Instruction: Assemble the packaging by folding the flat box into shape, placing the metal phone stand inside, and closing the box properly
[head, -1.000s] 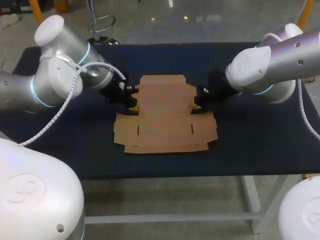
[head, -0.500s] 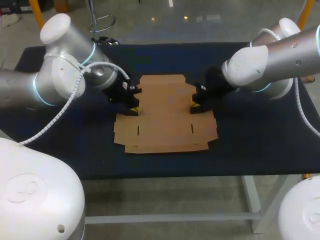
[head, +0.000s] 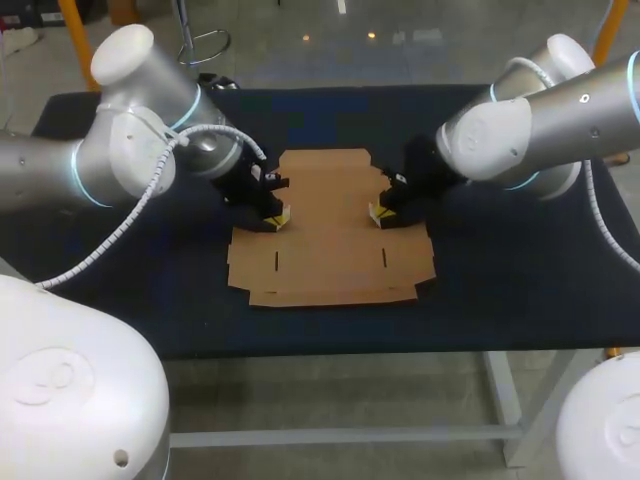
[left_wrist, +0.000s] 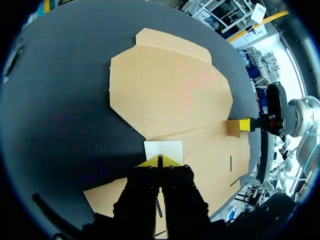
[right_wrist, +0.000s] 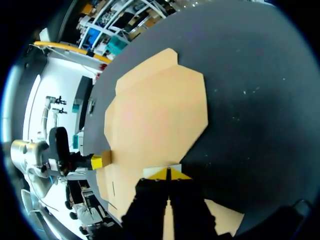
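The flat box (head: 330, 235) lies opened out as a single sheet of plain brown cardboard, spread ahead of both grippers and spanning the gap between them. I judge it light, thin and stiff only across its panels. It should bend readily along its scored creases, slide easily on the table (head: 520, 270) and crease for good if pinched hard. The sensible holds are the small flaps and free edges near a fold line, with the main panel pressed down so the sheet does not skate. The left gripper (head: 279, 216) has its yellow tips drawn together with nothing visible between them. They bear against the left side flap (left_wrist: 163, 149), which stands raised just ahead of them. The right gripper (head: 377, 214) is closed almost tip to tip, most likely pinching the thin edge of the right side flap (right_wrist: 149, 172) on the opposite edge. Two short slots (head: 275, 260) are cut in the panel on the near side of the grippers, one beside each. The metal phone stand is not in view. No brand, label or writing can be read on the cardboard, which appears unprinted on the face shown.
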